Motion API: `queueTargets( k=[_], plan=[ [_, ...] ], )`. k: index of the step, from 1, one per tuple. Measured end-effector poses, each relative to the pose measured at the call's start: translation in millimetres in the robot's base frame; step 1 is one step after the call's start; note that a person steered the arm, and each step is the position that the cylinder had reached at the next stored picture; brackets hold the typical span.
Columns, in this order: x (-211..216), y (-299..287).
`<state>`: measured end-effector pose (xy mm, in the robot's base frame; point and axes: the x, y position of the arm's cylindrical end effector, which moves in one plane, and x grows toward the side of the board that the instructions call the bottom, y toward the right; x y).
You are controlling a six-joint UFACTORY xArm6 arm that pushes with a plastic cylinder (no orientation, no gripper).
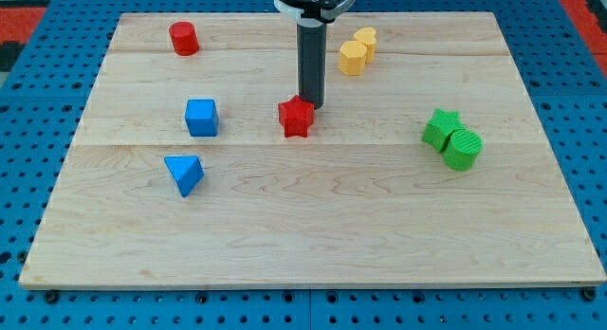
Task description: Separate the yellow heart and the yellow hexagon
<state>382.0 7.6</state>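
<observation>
the blue triangular block [184,174] lies nearest, toward the board's left edge, with the blue cube [201,117] just behind it. toward the right edge, 2 green blocks touch: a green cylinder [463,149] and behind it a green star [440,127]. mid-board, the red star [297,117] sits touching or just beside my tip [310,105]. there are no jaws here, only a rod holding nothing. near the far edge the yellow hexagon [352,58] and yellow heart [365,40] touch, unseparated; a red cylinder [184,38] stands at the far left corner. i judge this the approach step: next, the tip must travel to the pair and wedge 1 away. no writing is visible.
</observation>
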Motion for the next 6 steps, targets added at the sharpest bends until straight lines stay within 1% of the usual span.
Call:
queueTargets(
  k=[1,2,3,4,5,6],
  plan=[
    [10,7],
    [-52,67],
    [-63,64],
    [-63,12],
    [-114,5],
    [-127,59]
  ],
)
